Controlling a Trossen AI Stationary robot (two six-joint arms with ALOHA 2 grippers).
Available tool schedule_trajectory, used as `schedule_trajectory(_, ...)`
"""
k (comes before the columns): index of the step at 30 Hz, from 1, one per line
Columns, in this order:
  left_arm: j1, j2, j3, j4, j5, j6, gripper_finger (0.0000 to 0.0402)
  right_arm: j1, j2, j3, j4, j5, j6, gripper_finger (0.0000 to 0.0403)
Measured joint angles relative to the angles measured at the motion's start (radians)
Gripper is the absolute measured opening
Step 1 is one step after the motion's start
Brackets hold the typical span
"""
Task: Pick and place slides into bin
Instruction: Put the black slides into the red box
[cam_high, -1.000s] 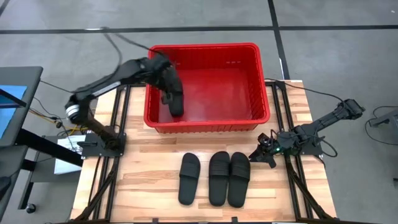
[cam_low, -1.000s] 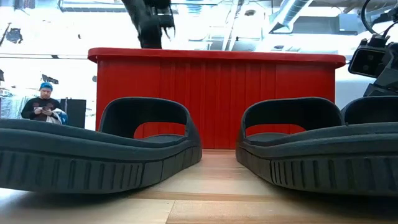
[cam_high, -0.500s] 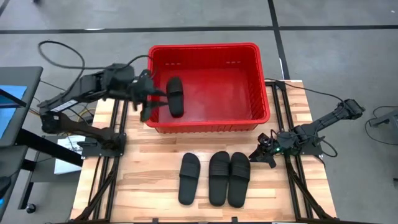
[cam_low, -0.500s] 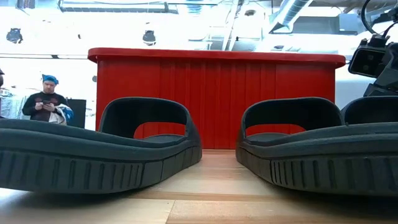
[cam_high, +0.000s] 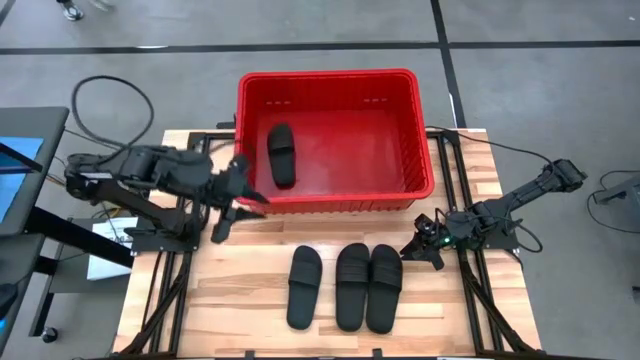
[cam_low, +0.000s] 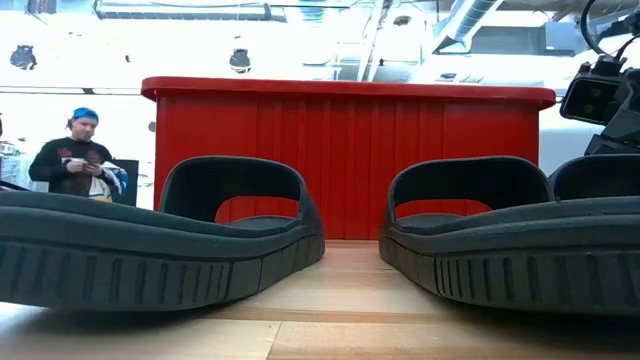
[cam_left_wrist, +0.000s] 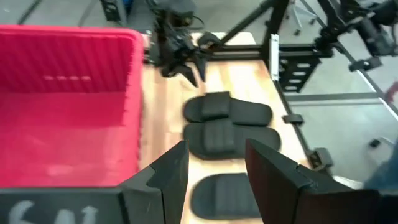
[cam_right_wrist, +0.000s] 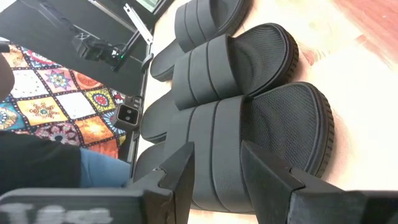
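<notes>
2 dark arms: the left arm folded low, its left gripper (cam_high: 232, 203) part-open and empty, the right arm stretched low, its right gripper (cam_high: 413, 250) part-open and empty.

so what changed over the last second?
The left hand had already let go of one slide inside the bin, then drew back out over the bin's left wall to the table's left side, fingers open and empty. That slide now lies flat on the bin floor. The three slides on the table, the bin and the right hand stayed put.
</notes>
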Motion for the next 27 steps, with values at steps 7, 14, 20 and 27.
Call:
schedule_trajectory(7, -0.149, 0.085, 0.0, 0.0, -0.097, -0.099, 0.0148, 0.0, 0.0, 0.0, 0.0, 0.0, 0.0, 0.0123)
schedule_trajectory(14, -0.247, 0.193, 0.0, 0.001, -0.151, -0.174, 0.0148, 0.0, 0.0, 0.0, 0.0, 0.0, 0.0, 0.0123)
schedule_trajectory(20, -0.297, 0.283, 0.0, 0.003, -0.168, -0.228, 0.0148, 0.0, 0.0, 0.0, 0.0, 0.0, 0.0, 0.0123)
schedule_trajectory(27, -0.323, 0.371, 0.0, 0.017, -0.176, -0.258, 0.0148, 0.0, 0.0, 0.0, 0.0, 0.0, 0.0, 0.0123)
